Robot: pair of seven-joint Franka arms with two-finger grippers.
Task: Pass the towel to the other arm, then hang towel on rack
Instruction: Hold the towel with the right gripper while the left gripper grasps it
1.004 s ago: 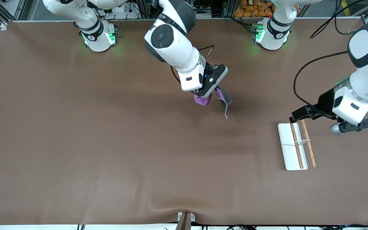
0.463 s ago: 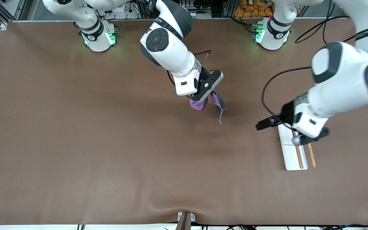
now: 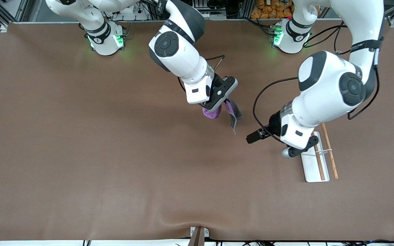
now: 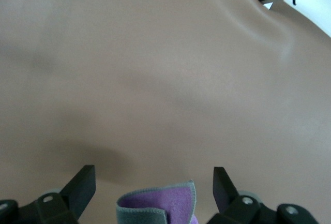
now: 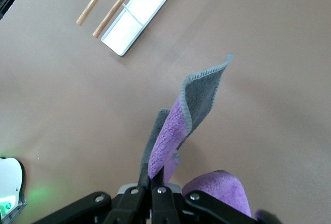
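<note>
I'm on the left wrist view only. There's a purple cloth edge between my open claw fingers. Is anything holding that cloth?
Observer: Yes. The right claw is shut on the towel and holds it up over the middle of the table.
Operator: Is my claw around it yet?
Observer: No. In the front view the left claw is open in the air, apart from the towel, over bare table between the towel and the rack.
Operator: And the rack itself?
Observer: It sits on the table partly under the left arm's wrist, with nothing hung on its rods.
</note>
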